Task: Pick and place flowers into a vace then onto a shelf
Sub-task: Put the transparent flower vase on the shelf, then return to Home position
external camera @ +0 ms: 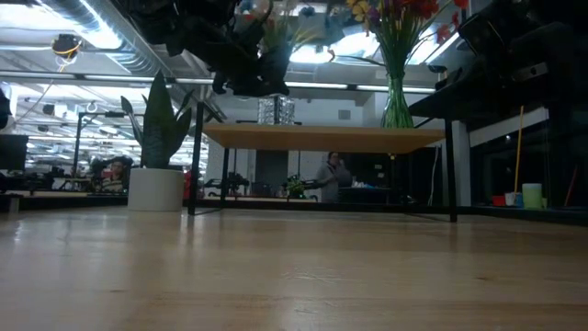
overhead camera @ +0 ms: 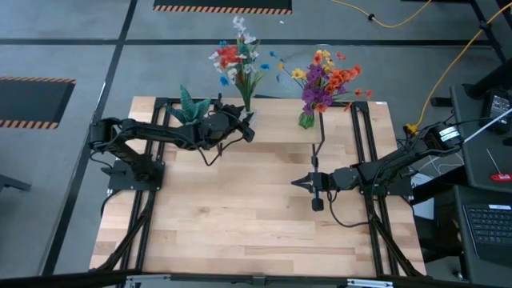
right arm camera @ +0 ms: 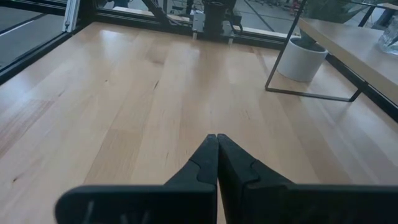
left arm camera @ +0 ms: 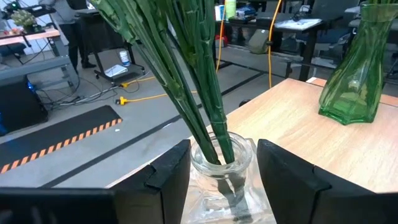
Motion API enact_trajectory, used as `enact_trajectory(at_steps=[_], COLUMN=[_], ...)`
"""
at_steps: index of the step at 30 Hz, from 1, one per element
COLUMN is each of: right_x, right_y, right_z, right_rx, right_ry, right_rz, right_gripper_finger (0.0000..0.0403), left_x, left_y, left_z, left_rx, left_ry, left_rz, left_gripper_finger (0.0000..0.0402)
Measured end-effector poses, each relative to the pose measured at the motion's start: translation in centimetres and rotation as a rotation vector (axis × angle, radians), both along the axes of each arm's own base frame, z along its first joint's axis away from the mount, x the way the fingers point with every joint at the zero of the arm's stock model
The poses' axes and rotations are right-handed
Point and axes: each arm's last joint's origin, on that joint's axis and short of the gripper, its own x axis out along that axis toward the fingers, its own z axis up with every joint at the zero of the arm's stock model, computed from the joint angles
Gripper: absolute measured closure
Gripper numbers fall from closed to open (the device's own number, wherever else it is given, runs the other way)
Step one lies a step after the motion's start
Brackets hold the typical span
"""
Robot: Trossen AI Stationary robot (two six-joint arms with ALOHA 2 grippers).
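A clear glass vase [left arm camera: 224,158] holds a bunch of flowers [overhead camera: 238,56] with green stalks [left arm camera: 186,74]. Its base stands on the shelf [external camera: 322,138] at the table's far side. My left gripper [left arm camera: 224,149] is level at the vase's neck, open, one finger on each side of the glass. A green glass vase [left arm camera: 354,68] with orange, purple and yellow flowers [overhead camera: 328,80] stands farther right on the same shelf. My right gripper [right arm camera: 216,140] is shut with nothing in it, low over the table's right middle [overhead camera: 296,182]. My left gripper comes at the clear vase level from the table's left side. Its fingers [left arm camera: 171,174] stand on either side of the vase's neck [left arm camera: 242,155]. I cannot tell whether they touch the glass. The vase stands upright on the shelf.
A spiky green plant in a white pot [external camera: 156,188] stands on the table by the shelf's left legs [external camera: 195,156]. The wide pale tabletop [overhead camera: 240,216] lies bare in front of the shelf. Black frame rails [overhead camera: 376,240] run along both sides of the table.
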Motion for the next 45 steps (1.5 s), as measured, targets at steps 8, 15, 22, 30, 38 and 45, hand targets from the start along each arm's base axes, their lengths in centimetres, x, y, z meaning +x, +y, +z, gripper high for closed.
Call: enact_trajectory(at_steps=[8, 15, 22, 30, 38, 45], right_x=[0.0, 0.0, 0.0, 0.0, 0.4, 1.0], right_y=[0.0, 0.0, 0.0, 0.0, 0.1, 0.4], right_z=[0.0, 0.0, 0.0, 0.0, 0.9, 2.0], right_rx=[0.000, -0.001, -0.001, 0.006, 0.025, 0.022], right_ry=[0.001, 0.004, 0.004, -0.005, -0.053, -0.086], right_rz=[0.000, 0.000, 0.000, -0.001, -0.002, 0.002], right_gripper_finger=[0.0400, 0.0400, 0.0400, 0.0400, 0.0400, 0.0400], left_x=[-0.2, -1.0, -2.4, -4.5, -7.6, -11.0], left_y=[-0.2, -1.3, -2.6, -5.4, -8.3, -9.6], left_z=[0.2, 2.2, 3.5, 5.3, 7.2, 7.2], left_rx=[-0.001, 0.031, 0.026, 0.050, 0.124, 0.181], left_ry=[0.000, -0.045, -0.019, 0.035, 0.106, 0.122], left_rz=[-0.015, -0.040, -0.072, -0.172, -0.308, -0.398], left_gripper_finger=[0.0222, 0.0221, 0.0221, 0.0233, 0.0267, 0.0295])
